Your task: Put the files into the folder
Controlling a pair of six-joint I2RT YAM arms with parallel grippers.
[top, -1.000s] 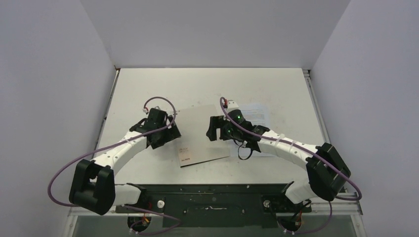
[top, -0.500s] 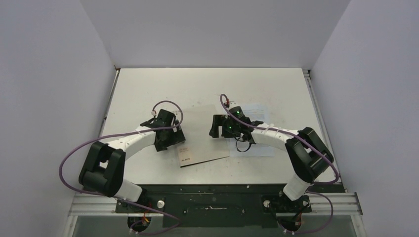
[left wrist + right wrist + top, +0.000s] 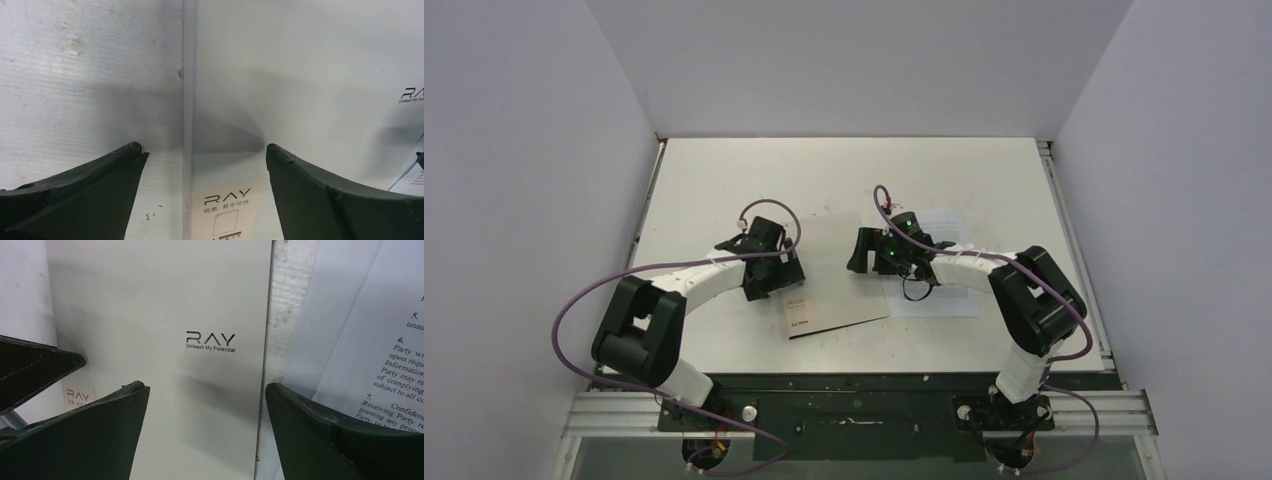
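The folder (image 3: 829,285) lies closed on the table, silver-grey cover up, with a "RAY" logo. My left gripper (image 3: 782,272) is open and empty, low over the folder's left edge. In the left wrist view the gripper (image 3: 202,147) straddles that edge of the folder (image 3: 300,75). My right gripper (image 3: 858,258) is open and empty at the folder's right edge. In the right wrist view the gripper (image 3: 207,385) has one finger over the folder (image 3: 165,300) and one over the files (image 3: 375,330). The files (image 3: 946,226), white printed sheets, lie just right of the folder, partly under my right arm.
The pale table (image 3: 75,75) is walled on the left, back and right. The tip of my left gripper shows at the left of the right wrist view (image 3: 35,370). A black rail with the arm bases (image 3: 854,405) runs along the near edge.
Both arms have folded in and come lower. The left gripper has moved a little right to the folder's left edge. The right gripper has stayed at the right edge. Folder and files have not moved.
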